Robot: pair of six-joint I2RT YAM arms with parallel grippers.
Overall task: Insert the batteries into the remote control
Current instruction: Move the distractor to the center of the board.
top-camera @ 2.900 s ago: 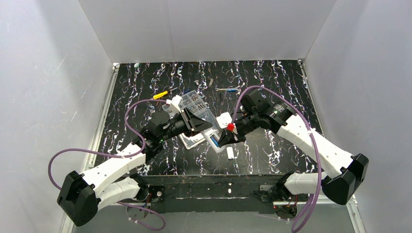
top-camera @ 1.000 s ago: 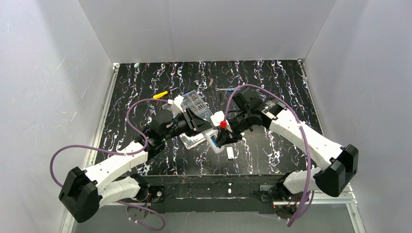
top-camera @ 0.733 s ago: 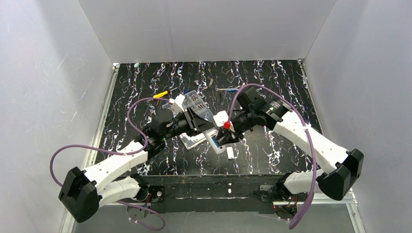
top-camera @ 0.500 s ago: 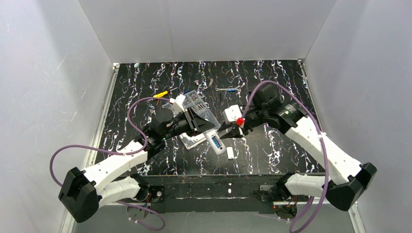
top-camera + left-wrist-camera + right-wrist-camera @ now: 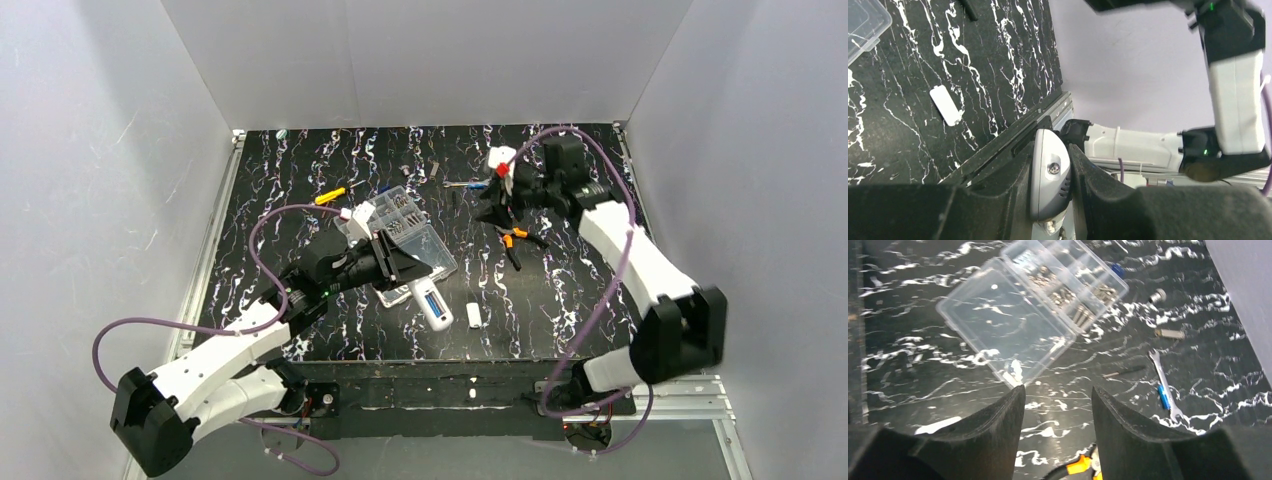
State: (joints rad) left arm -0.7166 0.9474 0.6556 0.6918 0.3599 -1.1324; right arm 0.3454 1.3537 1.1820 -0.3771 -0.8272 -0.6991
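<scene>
White remote control (image 5: 441,316) near table's front centre, recess up, blue battery (image 5: 431,302) showing inside, left gripper (image 5: 1050,156) clamped on its end, right gripper (image 5: 1058,397) spread wide, empty, above orange-handled pliers (image 5: 513,240).

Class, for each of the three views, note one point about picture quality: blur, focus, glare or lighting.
Top external: evenly lit, sharp, though the right arm's elbow looks smeared. Left wrist: the table is crisp; the fingers gripping the remote control are dark and featureless. Right wrist: the whole frame is slightly soft, the clear box shows pale sheen, the fingers are black silhouettes.
</scene>
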